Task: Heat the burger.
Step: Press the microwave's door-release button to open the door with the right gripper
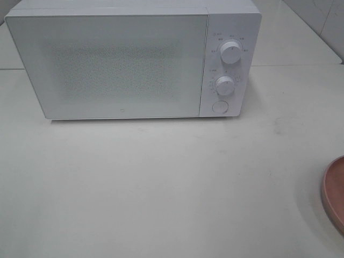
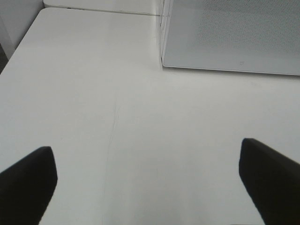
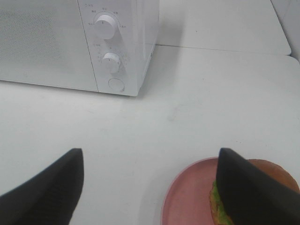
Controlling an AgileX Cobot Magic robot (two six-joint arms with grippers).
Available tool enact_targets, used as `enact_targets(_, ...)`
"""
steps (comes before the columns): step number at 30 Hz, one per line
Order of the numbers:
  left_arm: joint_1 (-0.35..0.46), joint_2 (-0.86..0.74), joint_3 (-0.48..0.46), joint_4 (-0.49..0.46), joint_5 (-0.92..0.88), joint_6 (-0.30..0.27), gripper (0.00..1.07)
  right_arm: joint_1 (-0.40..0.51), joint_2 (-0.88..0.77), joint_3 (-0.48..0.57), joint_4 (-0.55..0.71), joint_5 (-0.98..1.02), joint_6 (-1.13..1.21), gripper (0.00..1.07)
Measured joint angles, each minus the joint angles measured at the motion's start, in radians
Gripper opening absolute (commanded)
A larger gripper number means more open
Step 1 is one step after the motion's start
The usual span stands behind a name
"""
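White tabletop (image 1: 161, 183): microwave (image 1: 107, 64) at twelve o'clock, the burger (image 3: 276, 171) on a pink plate (image 1: 334, 193) at four; left gripper (image 2: 146, 157) and right gripper (image 3: 151, 157) spread wide.

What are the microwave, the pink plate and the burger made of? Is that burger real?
Microwave: white casing, smooth and matte, probably painted metal or plastic; its front shows a fine dotted mesh. Pink plate: even colour, dull sheen, likely plastic or ceramic, I cannot tell which. Burger: glossy orange-brown bun and green frill suggest a plastic model, but little of it shows.
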Motion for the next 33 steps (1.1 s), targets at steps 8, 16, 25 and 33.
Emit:
enact_targets(8, 0.0, 0.0, 0.0, 0.0, 0.0, 0.0, 0.98, 0.0, 0.092, 0.013, 0.0, -0.122, 0.001, 0.75)
enact_targets(16, 0.0, 0.0, 0.0, 0.0, 0.0, 0.0, 0.98, 0.0, 0.164, 0.049, 0.0, -0.249, 0.001, 0.75)
enact_targets(25, 0.0, 0.0, 0.0, 0.0, 0.0, 0.0, 0.98, 0.0, 0.328, 0.062, 0.0, -0.422, 0.001, 0.75)
enact_targets(33, 0.0, 0.0, 0.0, 0.0, 0.0, 0.0, 0.98, 0.0, 0.502, 0.063, 0.0, -0.553, 0.001, 0.75)
